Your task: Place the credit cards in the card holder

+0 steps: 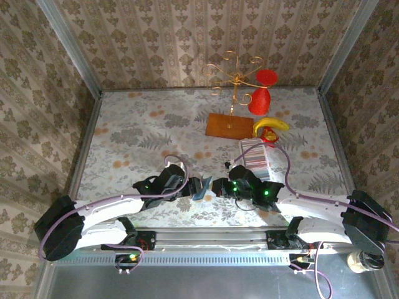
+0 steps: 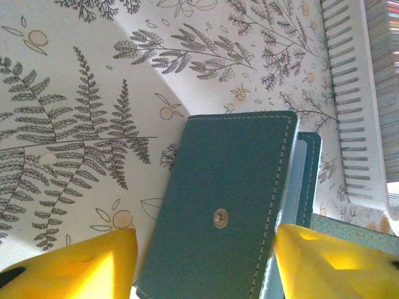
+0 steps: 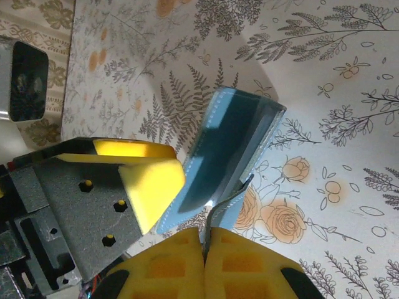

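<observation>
Presently, at lower centre of the top view: card holder, teal, partly unfolded, was held tilted between both hands. Right hand, fingers pressed together, pinched the holder's thin flap. Left hand, fingers spread, flanked the snap-buttoned panel; contact could not be told. Credit cards stood on edge in a white slotted tray, right of centre on the bench.
</observation>
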